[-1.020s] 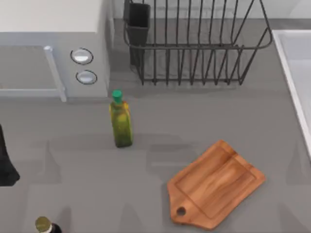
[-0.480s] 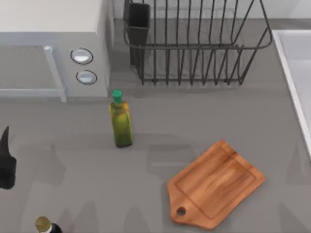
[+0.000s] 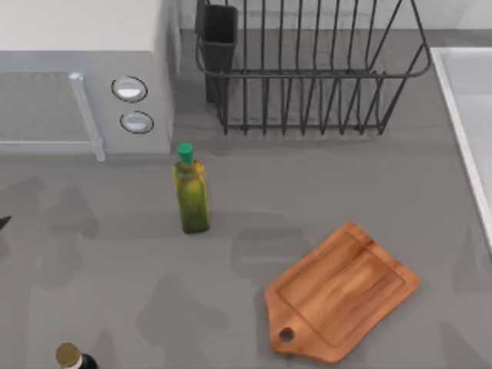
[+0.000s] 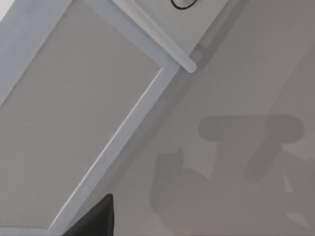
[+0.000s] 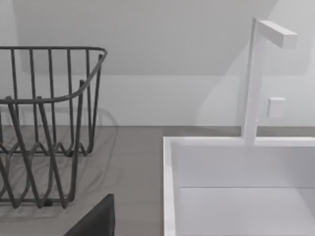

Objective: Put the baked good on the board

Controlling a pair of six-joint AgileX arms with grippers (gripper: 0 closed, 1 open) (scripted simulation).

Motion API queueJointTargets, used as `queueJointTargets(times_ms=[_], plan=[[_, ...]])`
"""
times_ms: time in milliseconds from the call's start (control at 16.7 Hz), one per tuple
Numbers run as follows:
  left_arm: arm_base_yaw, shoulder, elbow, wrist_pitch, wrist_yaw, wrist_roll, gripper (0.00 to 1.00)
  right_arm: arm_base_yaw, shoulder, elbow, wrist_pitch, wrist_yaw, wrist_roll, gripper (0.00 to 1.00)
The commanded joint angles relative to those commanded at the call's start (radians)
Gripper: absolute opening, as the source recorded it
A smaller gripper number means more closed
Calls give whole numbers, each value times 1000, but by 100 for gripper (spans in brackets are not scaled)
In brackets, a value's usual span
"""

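Note:
The board [image 3: 342, 292] is a reddish-brown wooden cutting board lying at an angle on the grey counter at the lower right of the top view. Its handle with the round hole [image 3: 286, 335] points to the lower left, and its surface is bare. The baked good is out of view. A thin dark sliver of my left arm [image 3: 3, 223] touches the top view's left edge. A dark part of my left gripper [image 4: 93, 221] hangs over the counter in front of the microwave door. A dark part of my right gripper [image 5: 96, 219] sits between the dish rack and the sink.
A green-capped yellow-green bottle [image 3: 191, 192] stands left of centre. The white microwave [image 3: 84, 77] fills the back left, and a black wire dish rack [image 3: 307, 69] stands at the back. The white sink [image 3: 469, 115] runs along the right edge. A gold-capped dark bottle [image 3: 69, 356] is at the lower left.
My left arm has drawn back out past the top view's left edge, leaving only a sliver. Shadows on the counter have shifted. The board and bottles have not moved.

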Motion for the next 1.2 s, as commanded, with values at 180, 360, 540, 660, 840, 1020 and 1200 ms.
queueJointTargets(times_ms=[180,360,540,660,840,1020,1200], plan=[[100,264,173,-164,133,310,100,0,0,0,0,0,0,100],[214,537,324,-315,268,599,100,0,0,0,0,0,0,100],[338,812,449,-448,399,852,100,0,0,0,0,0,0,100],[421,990,514,-523,481,992,100,0,0,0,0,0,0,100],[537,1234,588,-613,588,1156,100,0,0,0,0,0,0,100],[630,1419,637,-677,669,1267,100,0,0,0,0,0,0,100],[680,1513,660,-708,712,1323,100,0,0,0,0,0,0,100]])
